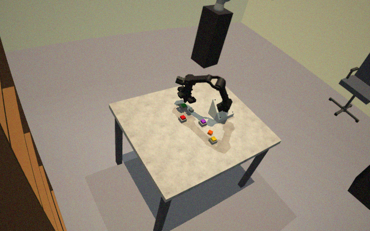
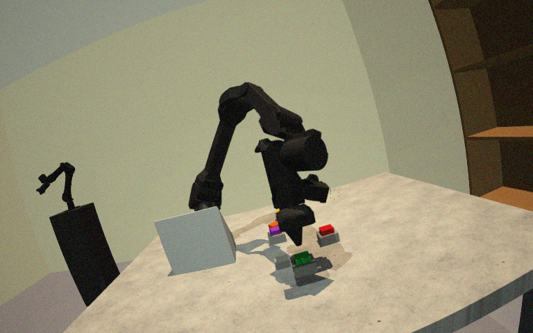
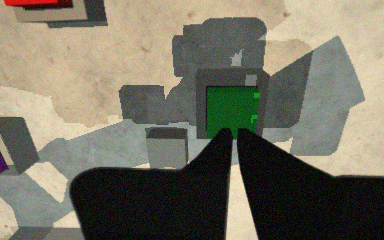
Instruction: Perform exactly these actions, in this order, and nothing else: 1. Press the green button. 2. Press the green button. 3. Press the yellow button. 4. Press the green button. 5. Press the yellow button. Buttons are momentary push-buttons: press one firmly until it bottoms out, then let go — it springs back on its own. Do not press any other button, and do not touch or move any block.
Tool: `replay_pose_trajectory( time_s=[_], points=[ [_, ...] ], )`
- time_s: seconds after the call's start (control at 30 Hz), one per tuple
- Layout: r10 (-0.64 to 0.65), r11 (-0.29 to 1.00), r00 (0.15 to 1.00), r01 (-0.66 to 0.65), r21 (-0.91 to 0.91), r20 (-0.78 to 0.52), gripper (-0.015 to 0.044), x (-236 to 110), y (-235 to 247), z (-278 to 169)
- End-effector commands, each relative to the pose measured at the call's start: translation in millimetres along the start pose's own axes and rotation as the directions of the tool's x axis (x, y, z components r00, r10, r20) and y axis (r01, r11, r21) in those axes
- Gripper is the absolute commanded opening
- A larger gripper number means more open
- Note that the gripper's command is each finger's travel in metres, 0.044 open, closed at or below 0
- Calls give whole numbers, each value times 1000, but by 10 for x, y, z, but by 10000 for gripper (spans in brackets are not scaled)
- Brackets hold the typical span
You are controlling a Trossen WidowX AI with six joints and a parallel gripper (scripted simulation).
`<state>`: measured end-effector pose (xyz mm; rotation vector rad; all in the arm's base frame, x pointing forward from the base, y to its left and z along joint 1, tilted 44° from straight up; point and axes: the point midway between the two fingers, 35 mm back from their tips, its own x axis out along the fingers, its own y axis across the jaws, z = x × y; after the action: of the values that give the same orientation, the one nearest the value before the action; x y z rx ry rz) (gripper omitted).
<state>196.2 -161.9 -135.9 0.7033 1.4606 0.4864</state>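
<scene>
A mottled, stone-look square worktop (image 1: 169,152) carries a matte black arm (image 2: 251,117) arched over a cluster of buttons. A pale grey wedge-shaped block (image 2: 194,245) sits by the arm's base. The tapered gripper (image 2: 296,239) points down, jaws clenched on nothing, poised just above the square green button (image 2: 302,258) on its grey housing. The yellow button (image 1: 213,139) lies well apart, beside a small orange cube (image 1: 210,132).
</scene>
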Motion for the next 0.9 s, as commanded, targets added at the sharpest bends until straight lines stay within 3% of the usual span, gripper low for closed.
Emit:
replay_pose_trajectory(
  time_s=[0.0,0.07,0.3,0.6,0.87],
  points=[
    [-10,1000,1000,10,-4,2,20,-388,-22,9],
    [-10,1000,1000,10,-3,2,20,-593,-13,-2],
    [-20,1000,1000,20,0,1,20,-653,87,66],
    [-87,996,996,87,21,13,20,-833,1441,623],
    [-74,997,997,74,15,27,20,-755,2730,572]
  ],
)
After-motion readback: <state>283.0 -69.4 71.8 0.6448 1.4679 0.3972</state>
